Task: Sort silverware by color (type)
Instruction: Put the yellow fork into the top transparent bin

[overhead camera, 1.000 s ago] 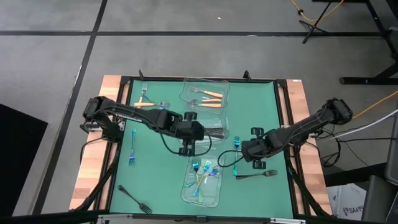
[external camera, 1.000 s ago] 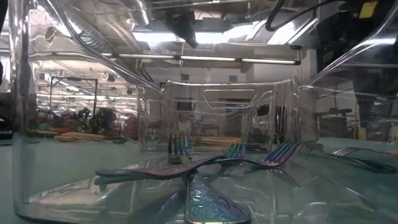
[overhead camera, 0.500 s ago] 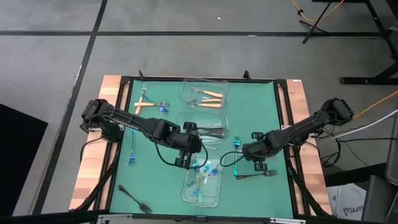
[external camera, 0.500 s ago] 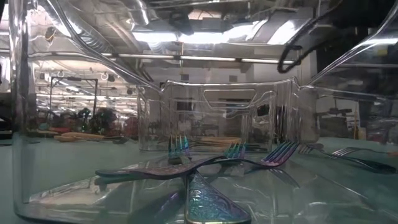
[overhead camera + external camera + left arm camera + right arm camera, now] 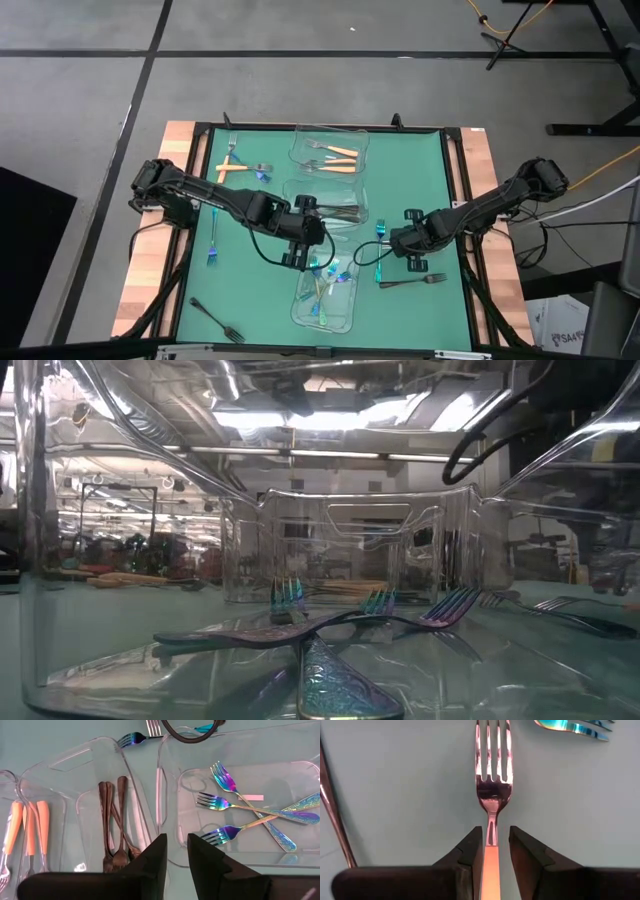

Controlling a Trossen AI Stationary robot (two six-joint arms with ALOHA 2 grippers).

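- Right hand (image 5: 492, 847): fingers astride the neck of a fork (image 5: 492, 775) on the green tabletop (image 5: 260, 300), a narrow gap each side; whether they pinch it I cannot tell. Thin shaft could slip or swivel on lifting.
- Left hand (image 5: 171, 855), empty, fingers nearly together, hangs between the dark-fork bin (image 5: 107, 795) and the iridescent-fork bin (image 5: 240, 805); descending could clip a rim.
- Loose forks remain around the tabletop's edges.
- Low view looks through clear plastic; hands blurred there. The fork's colour under the right hand reads uncertain.
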